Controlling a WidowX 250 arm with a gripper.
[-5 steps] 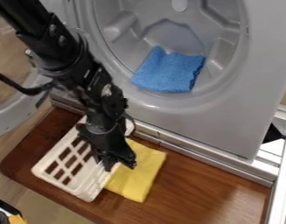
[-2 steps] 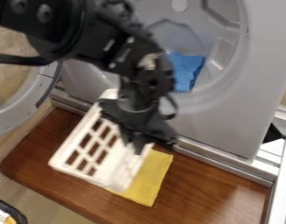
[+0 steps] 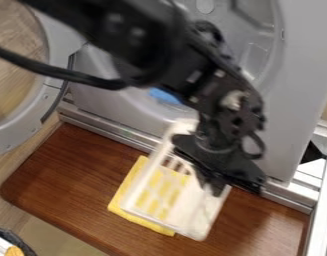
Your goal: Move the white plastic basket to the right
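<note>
Hanging down over the wooden board (image 3: 65, 170), the gripper (image 3: 234, 188) is clamped on the side wall of the white basket (image 3: 192, 207), at the basket's right-hand part as viewed. The basket extends from the gripper towards the lower left of the view, with its slotted face turned towards the camera. Its long sides run at a slant, the upper end lying to the upper left of the gripper and the lower end below it.

A yellow cloth (image 3: 133, 217) is noted behind the basket, to the left of and below the gripper. It is visible through the slots and protrudes past the basket's left and lower edges. Contact between basket and cloth cannot be determined.

The arm (image 3: 159, 50) enters from the top edge and slants down to the gripper, with a black cable (image 3: 59, 72) running off to the left. Above the gripper stands the grey washing machine (image 3: 292, 100). A blue cloth (image 3: 164, 96) is at its round opening, up and to the left of the gripper, partly hidden by the arm. The round door (image 3: 19, 131) stands open, well apart from the gripper on the left. A metal rail (image 3: 112, 132) runs between machine and board, passing behind the basket and gripper.
</note>
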